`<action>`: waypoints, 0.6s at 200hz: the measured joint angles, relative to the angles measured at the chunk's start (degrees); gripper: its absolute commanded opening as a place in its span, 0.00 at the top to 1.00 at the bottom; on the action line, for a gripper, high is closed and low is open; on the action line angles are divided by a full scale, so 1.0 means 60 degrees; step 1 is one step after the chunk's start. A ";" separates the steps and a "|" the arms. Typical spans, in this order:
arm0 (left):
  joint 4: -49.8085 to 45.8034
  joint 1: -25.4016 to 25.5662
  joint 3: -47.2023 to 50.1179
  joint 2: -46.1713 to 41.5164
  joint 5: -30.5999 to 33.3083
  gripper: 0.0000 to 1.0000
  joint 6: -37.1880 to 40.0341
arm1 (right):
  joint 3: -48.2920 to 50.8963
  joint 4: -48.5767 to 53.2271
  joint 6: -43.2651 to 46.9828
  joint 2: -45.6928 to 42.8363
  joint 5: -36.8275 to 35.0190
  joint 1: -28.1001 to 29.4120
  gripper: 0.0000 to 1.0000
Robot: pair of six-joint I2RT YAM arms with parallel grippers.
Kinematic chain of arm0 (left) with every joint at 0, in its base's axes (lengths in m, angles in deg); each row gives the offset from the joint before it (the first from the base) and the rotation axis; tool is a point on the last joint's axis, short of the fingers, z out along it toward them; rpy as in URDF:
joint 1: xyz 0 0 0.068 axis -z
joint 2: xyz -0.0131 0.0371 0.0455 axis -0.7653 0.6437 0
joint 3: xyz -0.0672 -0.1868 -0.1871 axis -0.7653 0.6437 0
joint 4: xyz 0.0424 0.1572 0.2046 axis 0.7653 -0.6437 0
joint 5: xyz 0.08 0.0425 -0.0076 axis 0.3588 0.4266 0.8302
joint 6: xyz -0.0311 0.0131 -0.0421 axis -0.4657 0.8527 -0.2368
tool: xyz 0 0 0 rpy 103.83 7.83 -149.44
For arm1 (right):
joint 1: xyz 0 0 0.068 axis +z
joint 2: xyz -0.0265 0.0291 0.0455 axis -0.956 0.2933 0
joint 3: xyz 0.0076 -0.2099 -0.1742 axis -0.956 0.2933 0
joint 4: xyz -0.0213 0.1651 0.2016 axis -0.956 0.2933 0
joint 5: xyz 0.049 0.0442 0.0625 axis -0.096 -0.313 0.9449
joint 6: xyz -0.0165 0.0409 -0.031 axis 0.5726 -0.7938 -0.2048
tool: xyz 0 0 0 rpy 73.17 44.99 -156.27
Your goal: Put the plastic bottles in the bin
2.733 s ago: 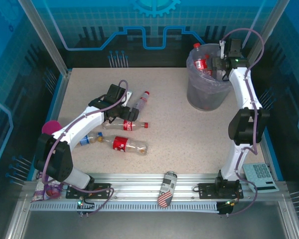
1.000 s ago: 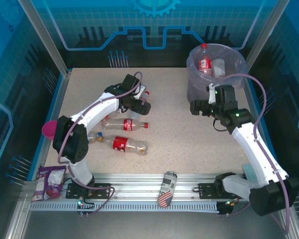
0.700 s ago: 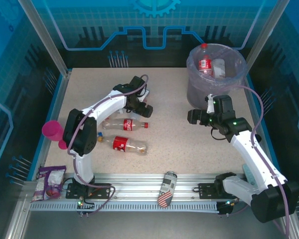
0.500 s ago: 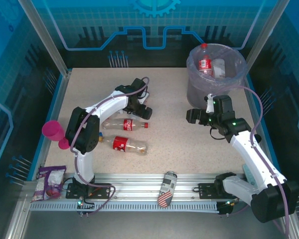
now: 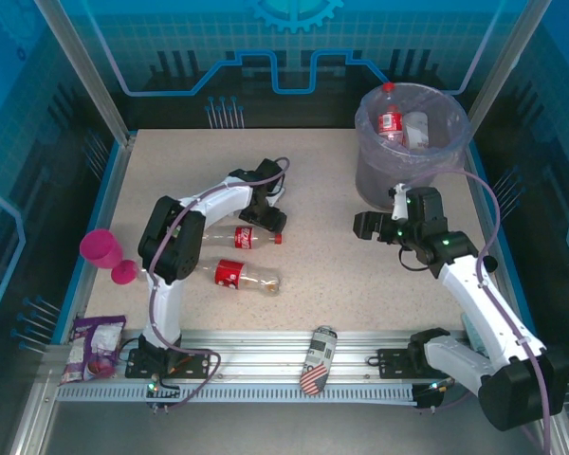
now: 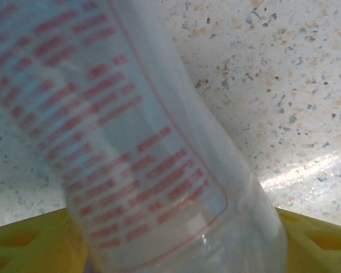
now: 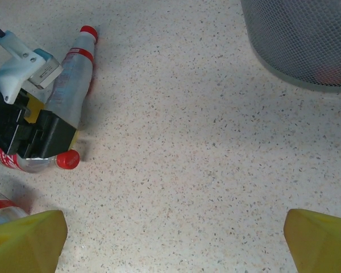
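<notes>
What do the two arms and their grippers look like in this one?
Both the left arm and right arm have white links, black joints and a looping lavender cable. The left gripper and right gripper are black blocks with yellow fingers.

A speckled beige tabletop (image 5: pixel 322 190) lies at centre, walled at 12, 9 and 3 o'clock by translucent blue panels (image 5: pixel 294 47) printed with gear and circuit lines. Aluminium posts (image 5: pixel 83 66) rise at 11 and 1 o'clock, and a slotted aluminium rail (image 5: pixel 256 343) runs along 6 o'clock.
</notes>
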 measured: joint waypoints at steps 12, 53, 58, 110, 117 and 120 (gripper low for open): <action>0.0058 0.0000 -0.0025 0.0051 0.0025 0.27 0.0000 | 0.0000 -0.0004 0.0000 -0.0055 0.0004 0.0000 0.01; 0.0204 0.0000 -0.0146 0.0098 0.0211 0.39 0.0007 | 0.0000 0.0000 0.0004 -0.0102 0.0007 0.0000 0.01; 0.0219 0.0000 -0.0175 0.0106 0.0244 0.40 -0.0011 | 0.0004 0.0000 0.0000 -0.0102 0.0007 0.0000 0.01; 0.0419 0.0000 -0.0335 0.0244 0.0382 0.46 0.0025 | 0.0000 0.0000 -0.0011 -0.0098 0.0080 0.0018 0.02; 0.0444 0.0000 -0.0335 0.0240 0.0382 0.45 0.0022 | 0.0000 0.0000 -0.0029 -0.0098 0.0080 0.0051 0.02; 0.0466 0.0000 -0.0331 0.0222 0.0379 0.45 0.0018 | 0.0000 0.0000 -0.0036 -0.0095 0.0080 0.0076 0.02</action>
